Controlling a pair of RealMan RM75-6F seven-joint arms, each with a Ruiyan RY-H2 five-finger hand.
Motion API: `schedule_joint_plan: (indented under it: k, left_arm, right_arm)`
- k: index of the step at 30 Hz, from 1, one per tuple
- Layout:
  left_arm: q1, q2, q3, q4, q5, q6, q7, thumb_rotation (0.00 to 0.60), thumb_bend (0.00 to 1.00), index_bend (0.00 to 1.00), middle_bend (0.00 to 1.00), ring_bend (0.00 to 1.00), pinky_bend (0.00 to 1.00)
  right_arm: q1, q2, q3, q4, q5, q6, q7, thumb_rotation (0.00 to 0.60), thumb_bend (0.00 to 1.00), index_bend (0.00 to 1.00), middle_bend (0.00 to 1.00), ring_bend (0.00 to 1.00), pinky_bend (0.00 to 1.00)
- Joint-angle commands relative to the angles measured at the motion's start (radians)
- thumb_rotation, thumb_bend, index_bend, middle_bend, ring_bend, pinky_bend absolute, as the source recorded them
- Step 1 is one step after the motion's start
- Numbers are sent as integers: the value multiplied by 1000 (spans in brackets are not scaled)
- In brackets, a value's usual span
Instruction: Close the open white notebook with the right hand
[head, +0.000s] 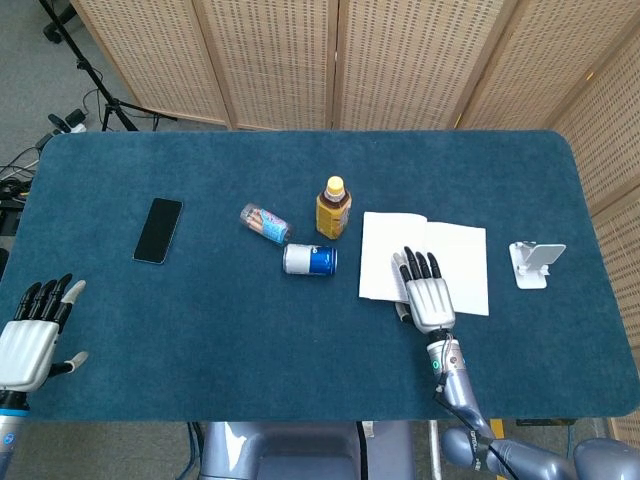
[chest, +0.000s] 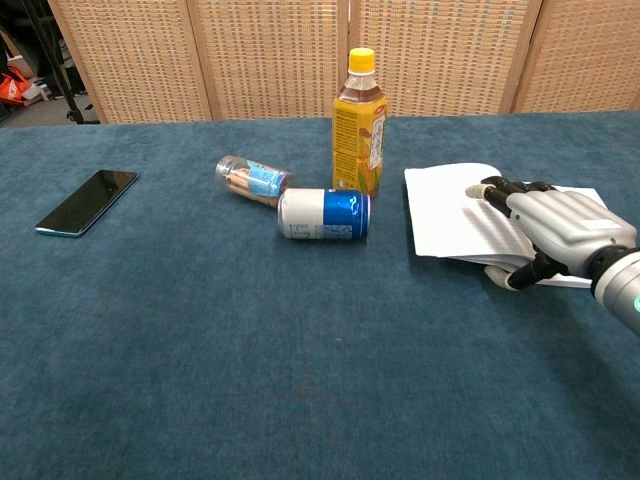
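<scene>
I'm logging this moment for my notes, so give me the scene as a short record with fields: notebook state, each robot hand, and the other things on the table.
notebook: white notebook open, left page lifted off the table in chest view
right robot hand: right robot hand at the notebook's near edge, fingers over the left page, thumb under that edge
left robot hand: left robot hand above the near left table corner, fingers apart, holding nothing
bottle: upright yellow bottle left of notebook
can: blue can lying on its side
phone: black phone lying flat, far left
</scene>
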Motion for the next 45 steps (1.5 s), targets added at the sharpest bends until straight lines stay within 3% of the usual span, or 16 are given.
schedule_joint_plan:
  k: [1, 17, 45]
  left_arm:
    - [0, 0, 1, 0, 1, -1, 0, 600, 0, 0, 0, 0, 0]
    - [-1, -3, 4, -3, 6, -1, 7, 600, 0, 0, 0, 0, 0]
    - [4, -11, 4, 3, 27, 23, 1, 600, 0, 0, 0, 0, 0]
  right_arm:
    - [-3, 0, -3, 3, 0, 4, 5, 600, 440, 0, 0, 0, 0]
    - [-42, -14, 7, 7, -12, 84, 90, 600, 414, 0, 0, 0, 0]
    - [-115, 51, 43, -118, -44, 242, 137, 600, 414, 0, 0, 0, 0]
